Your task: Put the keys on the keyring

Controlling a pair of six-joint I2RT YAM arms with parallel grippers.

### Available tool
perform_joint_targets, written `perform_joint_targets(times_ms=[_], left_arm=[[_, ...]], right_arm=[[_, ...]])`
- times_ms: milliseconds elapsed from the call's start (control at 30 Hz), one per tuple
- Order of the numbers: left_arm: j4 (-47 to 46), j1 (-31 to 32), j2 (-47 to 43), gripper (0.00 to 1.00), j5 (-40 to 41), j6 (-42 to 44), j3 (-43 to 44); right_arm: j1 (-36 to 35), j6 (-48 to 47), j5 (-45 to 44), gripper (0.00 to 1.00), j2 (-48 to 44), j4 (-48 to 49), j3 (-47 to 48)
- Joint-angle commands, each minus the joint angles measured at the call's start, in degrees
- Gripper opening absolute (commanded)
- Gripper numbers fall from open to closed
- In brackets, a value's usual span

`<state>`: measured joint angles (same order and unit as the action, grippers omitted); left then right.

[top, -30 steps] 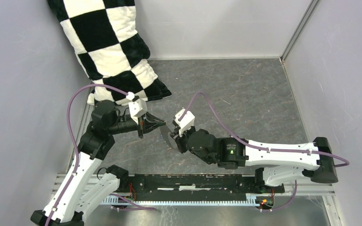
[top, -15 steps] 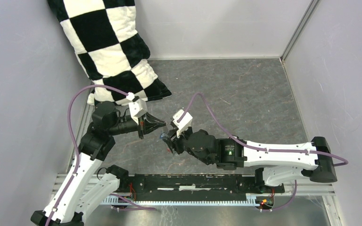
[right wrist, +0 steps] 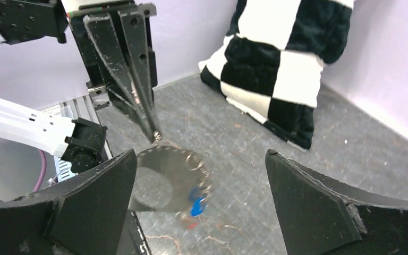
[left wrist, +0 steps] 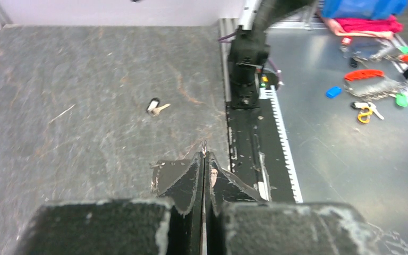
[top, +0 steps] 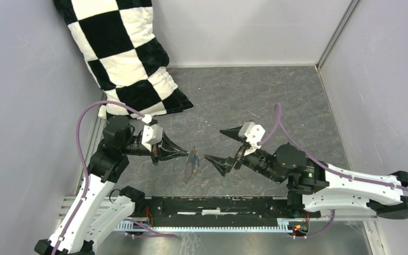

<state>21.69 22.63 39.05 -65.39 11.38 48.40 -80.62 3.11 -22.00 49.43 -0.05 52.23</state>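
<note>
**Keyring of thin grey metal wire (right wrist: 171, 178) (top: 192, 162) pinched in left jaws**

Left jaws pressed together on the hoop's upper edge, with the hoop hanging blurred below them, above the scratched grey tabletop (top: 276, 95). At the hoop's lower end, a small blue-headed key (right wrist: 197, 204) and a red-headed key (right wrist: 189, 223) just beneath it, apparently strung on the wire. Right jaws spread wide apart, gripping nothing, facing the hoop from just beside it. Well apart on the tabletop, lying flat, a tiny metal key with a dark-and-white head (left wrist: 154, 107). In the far left corner, a black-and-white checked plush cushion (top: 125, 53).
</note>
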Motion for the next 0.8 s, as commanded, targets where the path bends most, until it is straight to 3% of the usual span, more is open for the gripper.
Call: perform_joint_targets(times_ms=[0,167,300,767], left_arm=[[1.8,0.1,-0.9,0.02,-12.2,7.8,3.2],[2.0,0.1,0.0,0.02,-16.9,9.2,5.3],[2.0,0.1,0.7,0.02,-19.8,9.6,6.7],[1.6,0.1,1.5,0.02,-25.7,18.4,7.7]], right_arm=[[2.9,-7.2,12.2,0.98,-0.9,-2.1,1.5],[5.0,-10.0,21.5,0.98,0.6,-3.7,4.2],[5.1,-10.8,27.6,0.86,1.0,-0.4,2.9],[5.1,-10.4,35.2,0.68,5.4,7.3,2.4]])
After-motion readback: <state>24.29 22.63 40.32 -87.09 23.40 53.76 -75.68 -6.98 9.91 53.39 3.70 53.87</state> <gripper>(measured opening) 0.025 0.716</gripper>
